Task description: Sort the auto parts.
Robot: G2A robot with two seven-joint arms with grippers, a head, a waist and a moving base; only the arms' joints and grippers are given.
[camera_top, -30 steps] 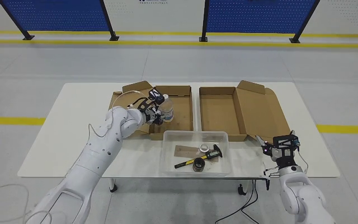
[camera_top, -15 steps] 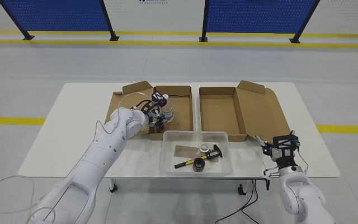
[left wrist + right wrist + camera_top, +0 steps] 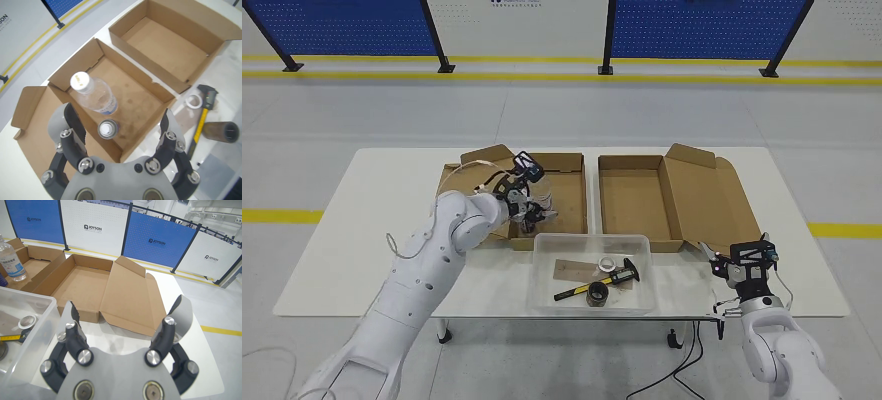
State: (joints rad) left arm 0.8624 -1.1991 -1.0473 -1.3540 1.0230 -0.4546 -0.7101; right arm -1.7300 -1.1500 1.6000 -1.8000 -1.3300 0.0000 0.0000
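A clear bottle (image 3: 94,94) with a white cap and a small spray can (image 3: 107,129) stand upright in the left cardboard box (image 3: 136,89). My left gripper (image 3: 118,113) hangs open above that box's near corner, over the can, holding nothing; from above, the left gripper (image 3: 539,208) covers the bottle. The right cardboard box (image 3: 642,200) has nothing in it. My right gripper (image 3: 125,303) is open and holds nothing. It hangs over the table's front right corner, where the top view shows the right gripper (image 3: 713,275) beside that box.
A clear plastic bin (image 3: 592,238) sits in front of the boxes. It holds a yellow-and-black tool (image 3: 200,121), a white ring (image 3: 193,101), a dark metal tube (image 3: 220,132) and a flat brown piece (image 3: 570,270). Both box lids lie folded open.
My left gripper has shifted slightly right and upward, now hiding the bottle from above. The right arm has not moved.
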